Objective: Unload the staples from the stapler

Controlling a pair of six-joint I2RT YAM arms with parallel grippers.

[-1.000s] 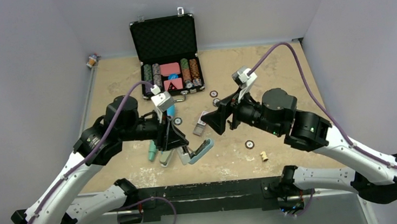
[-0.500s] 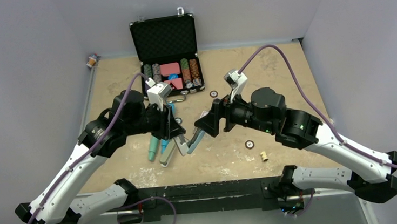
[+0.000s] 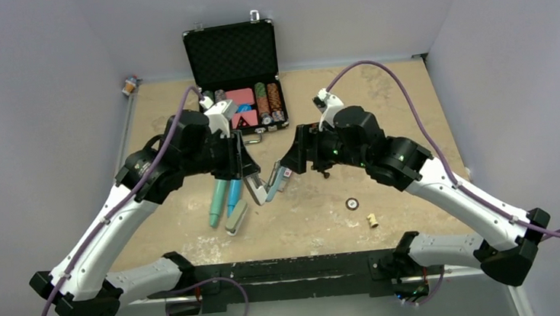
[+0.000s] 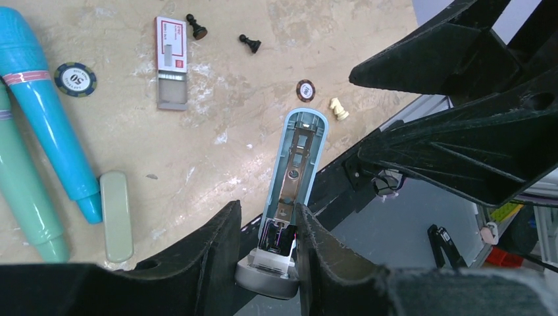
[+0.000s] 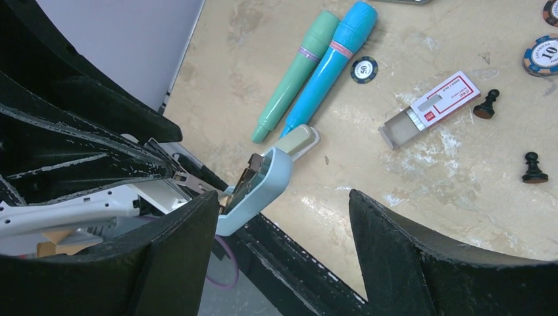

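Looks like a robotics lab test cell, not anyone's home or office: plain grey walls [image 3: 41, 87] box in a scuffed tan tabletop [image 3: 379, 103], two white-and-black arms [image 3: 108, 234] are bolted along its near edge trailing purple cables [image 3: 364, 63], and random props like a poker chip case [image 3: 231, 55], chess pawns [image 4: 249, 43] and chunky markers [image 5: 299, 66] lie scattered about.

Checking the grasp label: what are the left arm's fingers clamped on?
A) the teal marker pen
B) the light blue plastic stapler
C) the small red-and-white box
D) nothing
B: in the left wrist view, the left fingers pinch the grey part of the light blue plastic stapler.
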